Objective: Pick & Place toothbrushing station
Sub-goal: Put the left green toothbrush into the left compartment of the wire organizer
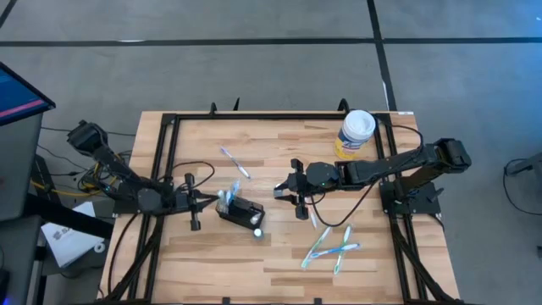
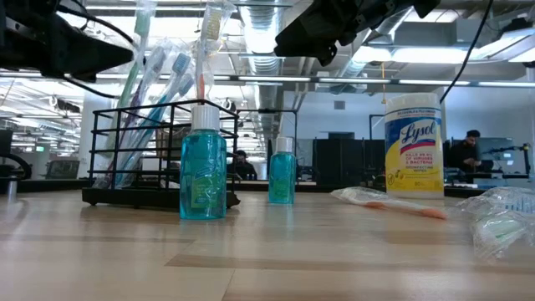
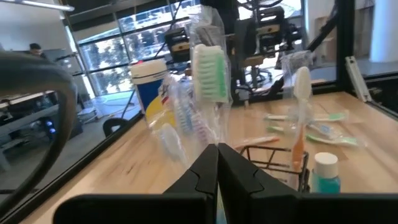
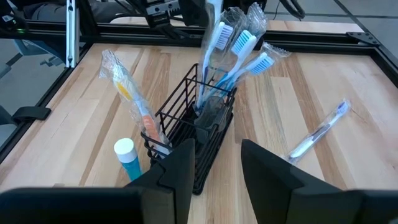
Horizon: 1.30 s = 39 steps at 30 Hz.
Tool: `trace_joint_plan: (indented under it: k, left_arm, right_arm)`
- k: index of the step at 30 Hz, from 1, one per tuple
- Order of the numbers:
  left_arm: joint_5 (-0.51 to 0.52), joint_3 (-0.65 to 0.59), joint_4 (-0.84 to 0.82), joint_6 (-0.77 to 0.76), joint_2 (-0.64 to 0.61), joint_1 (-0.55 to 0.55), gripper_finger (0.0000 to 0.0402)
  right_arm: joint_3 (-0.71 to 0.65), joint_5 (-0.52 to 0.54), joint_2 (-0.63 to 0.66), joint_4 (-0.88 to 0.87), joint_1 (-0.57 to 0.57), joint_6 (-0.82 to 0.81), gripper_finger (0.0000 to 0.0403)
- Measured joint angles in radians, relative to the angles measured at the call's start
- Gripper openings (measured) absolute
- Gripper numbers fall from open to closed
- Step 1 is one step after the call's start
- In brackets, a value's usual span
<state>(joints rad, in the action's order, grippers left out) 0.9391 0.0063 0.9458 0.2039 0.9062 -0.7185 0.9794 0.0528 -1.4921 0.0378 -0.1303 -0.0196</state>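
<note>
Toothbrushing station (image 1: 240, 210), a small black wire-frame holder, stands mid-worktop (image 1: 279, 254), already stocked with several wrapped toothbrushes. Left pincer (image 1: 209, 201), pressed together, sits at its left end, apparently pinching a wrapped green-bristled toothbrush (image 3: 210, 68) over the slots. Right pincer (image 1: 289, 191), spread and empty, waits just right. Loose wrapped toothbrushes (image 1: 332, 247) lie near right, probably remaining. Yellow wipes canister (image 1: 356, 134) stands far right, clear.
</note>
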Motion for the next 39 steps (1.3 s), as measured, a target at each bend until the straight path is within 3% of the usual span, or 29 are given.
trace_joint_plan:
  k: [7,17,39]
  left_arm:
    - [0.136,0.0,-0.086,-0.051,0.0,-0.096,0.0]
    - [0.143,0.0,-0.212,-0.18,0.0,-0.1,0.0]
    - [0.151,0.0,-0.233,-0.209,0.0,-0.1,0.0017]
  right_arm:
    - [0.0,0.0,0.0,0.003,0.0,0.0,0.0122]
    - [0.0,0.0,0.0,0.003,0.0,0.0,0.0122]
    - [0.0,0.0,0.0,0.003,0.0,0.0,0.0122]
